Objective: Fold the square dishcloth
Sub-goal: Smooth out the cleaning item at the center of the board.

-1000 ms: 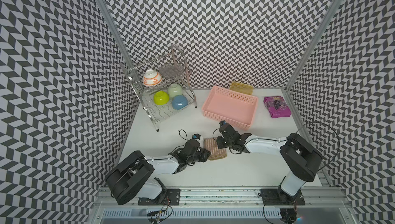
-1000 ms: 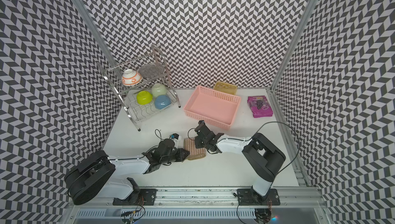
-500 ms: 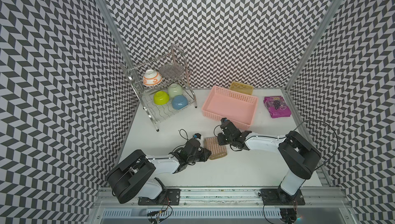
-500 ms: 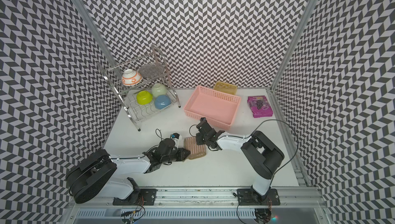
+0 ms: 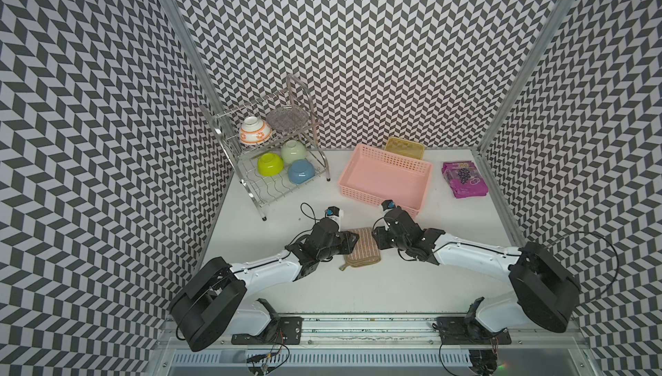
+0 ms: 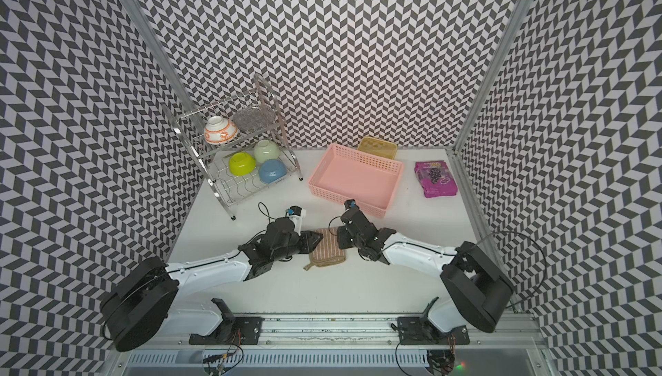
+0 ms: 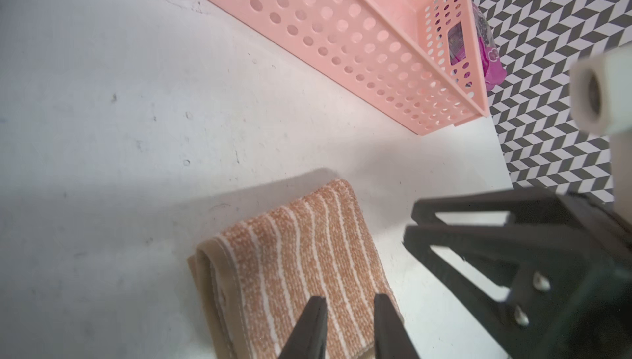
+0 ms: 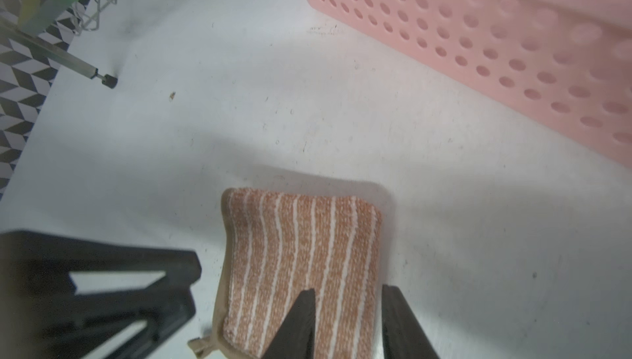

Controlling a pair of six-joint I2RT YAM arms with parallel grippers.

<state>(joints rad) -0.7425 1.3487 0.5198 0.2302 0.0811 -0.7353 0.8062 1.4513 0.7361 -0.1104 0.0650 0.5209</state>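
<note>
The square dishcloth [image 5: 362, 253] [image 6: 327, 252] lies folded into a small tan striped rectangle on the white table, its hanging loop at the near left corner. My left gripper [image 5: 354, 241] [image 7: 350, 300] is at its left edge, open, fingertips hovering over the top layer with nothing pinched. From the right, my right gripper [image 5: 375, 241] [image 8: 348, 292] is open too, one finger over the cloth [image 8: 301, 247] and the other just past its folded edge. In the left wrist view the cloth [image 7: 297, 258] shows its hemmed layers at one side.
A pink basket [image 5: 376, 196] [image 7: 342, 42] [image 8: 478, 32] stands just beyond the cloth. A wire dish rack [image 5: 250, 191] with several bowls is at the back left. A purple packet [image 5: 464, 179] lies at the back right, and a yellowish tray [image 5: 404, 147] sits behind the basket.
Both grippers' jaws have widened and no longer pinch the cloth. The folded cloth rests flat on the table in the same place. The arms have risen and shifted a little sideways.
</note>
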